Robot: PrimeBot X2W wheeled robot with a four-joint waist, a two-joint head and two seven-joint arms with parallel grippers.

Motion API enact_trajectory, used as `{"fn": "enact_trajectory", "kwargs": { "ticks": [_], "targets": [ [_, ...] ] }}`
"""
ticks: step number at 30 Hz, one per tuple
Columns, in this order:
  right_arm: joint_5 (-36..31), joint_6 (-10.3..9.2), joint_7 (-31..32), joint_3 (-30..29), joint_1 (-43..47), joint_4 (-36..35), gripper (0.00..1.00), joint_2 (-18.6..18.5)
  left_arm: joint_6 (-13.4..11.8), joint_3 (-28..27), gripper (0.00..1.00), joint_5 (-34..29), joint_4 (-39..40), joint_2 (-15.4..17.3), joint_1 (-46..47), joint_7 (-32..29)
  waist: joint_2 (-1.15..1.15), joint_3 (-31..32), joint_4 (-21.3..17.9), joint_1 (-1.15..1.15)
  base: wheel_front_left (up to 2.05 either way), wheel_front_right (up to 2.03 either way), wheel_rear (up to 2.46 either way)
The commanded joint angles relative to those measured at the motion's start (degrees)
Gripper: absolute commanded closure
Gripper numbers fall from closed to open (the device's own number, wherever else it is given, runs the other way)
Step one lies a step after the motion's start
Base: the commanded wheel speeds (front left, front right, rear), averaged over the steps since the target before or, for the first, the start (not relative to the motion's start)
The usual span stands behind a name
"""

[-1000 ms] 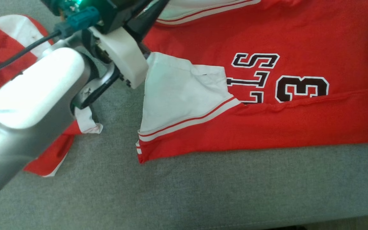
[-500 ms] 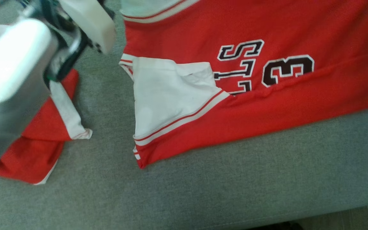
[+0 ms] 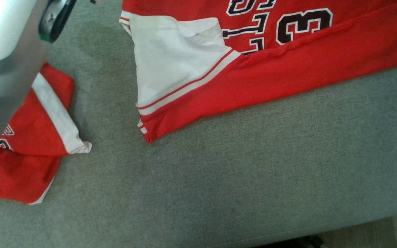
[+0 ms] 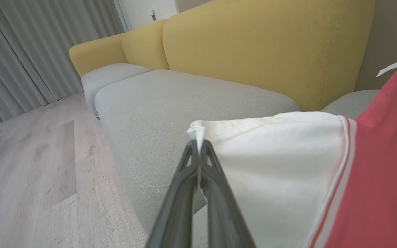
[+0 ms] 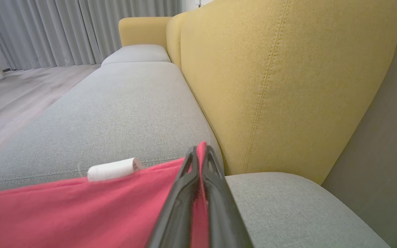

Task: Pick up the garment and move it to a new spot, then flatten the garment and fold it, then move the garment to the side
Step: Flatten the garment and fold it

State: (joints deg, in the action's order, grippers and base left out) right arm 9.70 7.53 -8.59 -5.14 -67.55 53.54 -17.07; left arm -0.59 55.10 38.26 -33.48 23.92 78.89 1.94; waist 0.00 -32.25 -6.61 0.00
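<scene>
Garment (image 3: 305,65), a red jersey, is lying with its near hem on the grey sofa seat (image 3: 236,179), beyond a bare stretch of cushion and a strip of wood floor (image 3: 391,234) at the nearest edge. Compared with a second ago the jersey is sitting differently on the seat, so it is the jersey that is moving. The jersey is now showing higher, its black, white-edged lettering being cut by the top edge, where the striped collar band was showing before. The left wrist housing that was covering the sleeve's far corner is now replaced by a pale forearm (image 3: 2,51) at the upper left, and a striped cuff is showing at that corner.

The white sleeve (image 3: 171,58) is lying folded over the red body, edged by a white and red stripe. Left of it and apart, a second red and white garment (image 3: 29,137) is lying bunched, with more of it showing now.

Farther off, the left gripper (image 4: 198,144) is holding its fingers closed on the sleeve's white edge. The right gripper (image 5: 200,151) is pinching a red edge with closed fingers, the yellow backrest (image 5: 271,86) rising behind.
</scene>
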Motion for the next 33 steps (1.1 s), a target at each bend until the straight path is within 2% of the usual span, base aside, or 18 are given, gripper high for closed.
{"fn": "enact_trajectory", "kwargs": {
  "ticks": [1, 6, 10, 18, 25, 33],
  "targets": [
    [0.68, -0.04, -0.64, 0.75, -0.78, -1.33, 1.0, 0.1, 0.41, -2.14, 1.0, -0.43, 0.4, 1.38, 2.97, 0.51, 0.0, 0.18, 0.09, 0.0, 0.0, 0.0, 0.0],
    [2.48, -0.04, -0.59, 4.73, 1.92, -0.17, 1.0, -0.77, 2.51, -0.87, 1.0, 0.42, -1.73, 0.32, 0.7, 1.41, 0.0, 1.71, 0.6, 0.0, 0.0, 0.0, 0.0],
    [4.44, -0.04, 0.56, 7.79, 4.51, 0.49, 1.0, -2.85, 3.12, -0.28, 1.0, 1.33, -1.1, 0.35, -1.62, 1.45, 0.0, 3.18, 1.4, 0.0, 0.0, 0.0, 0.0],
    [9.93, -0.04, 4.46, 14.52, 10.74, -0.25, 1.0, -6.48, 3.98, 4.01, 1.0, 1.71, 5.58, 2.96, -9.0, -2.65, 0.0, 7.04, 2.21, 0.0, 0.0, 0.0, 0.0],
    [13.63, -0.04, 9.46, 21.75, 17.12, -3.31, 1.0, -10.65, 1.23, 7.99, 1.0, 2.24, 17.71, 8.09, -17.29, -9.19, 0.0, 10.54, 1.82, 0.0, 0.0, 0.0, 0.0],
    [17.59, -0.04, 15.73, 26.61, 22.28, -6.54, 1.0, -14.78, -1.14, 12.01, 1.0, 4.16, 29.49, 12.98, -23.12, -18.58, 0.0, 12.6, 1.38, 0.0, 0.0, 0.0, 0.0]
  ]
}}
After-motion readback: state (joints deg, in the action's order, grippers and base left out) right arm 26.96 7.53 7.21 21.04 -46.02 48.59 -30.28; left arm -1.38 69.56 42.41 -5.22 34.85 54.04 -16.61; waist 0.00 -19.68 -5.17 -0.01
